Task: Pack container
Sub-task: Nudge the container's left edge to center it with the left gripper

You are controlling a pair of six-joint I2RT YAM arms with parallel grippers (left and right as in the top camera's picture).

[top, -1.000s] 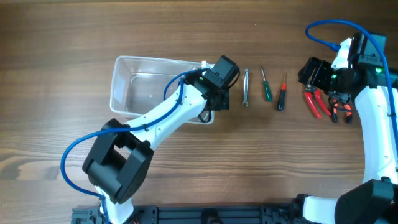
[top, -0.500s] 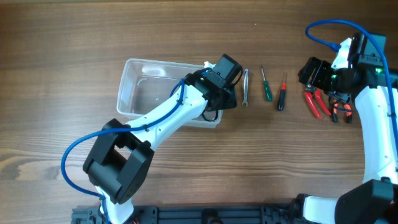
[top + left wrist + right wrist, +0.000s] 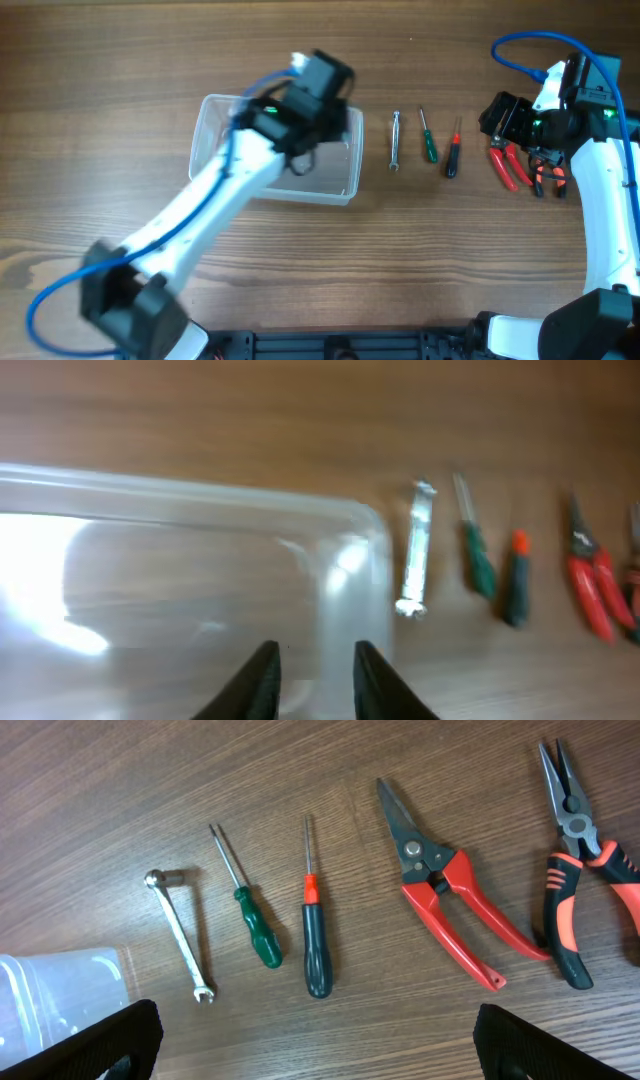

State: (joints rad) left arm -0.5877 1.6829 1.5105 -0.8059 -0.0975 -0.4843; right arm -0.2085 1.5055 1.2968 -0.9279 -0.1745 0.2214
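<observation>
The clear plastic container (image 3: 205, 150) lies empty at the table's left centre. It also shows in the left wrist view (image 3: 200, 495) and, as a corner, in the right wrist view (image 3: 50, 995). My left gripper (image 3: 310, 140) hangs above the container's right end, blurred. In its own view the left gripper (image 3: 315, 665) has its jaws a little apart with nothing between them. My right gripper (image 3: 497, 118) hovers over the row of tools. In its own view the right gripper (image 3: 330, 1050) is wide open and empty.
A row of tools lies right of the container: a small wrench (image 3: 394, 140), a green screwdriver (image 3: 427, 140), a black screwdriver (image 3: 453, 152), red cutters (image 3: 508, 165) and red-and-black pliers (image 3: 548, 178). The wrench is nearest the container's right wall.
The container slid a little to the right in the left gripper's hold. The left gripper has since let go and risen up and to the left. The right arm has not moved.
</observation>
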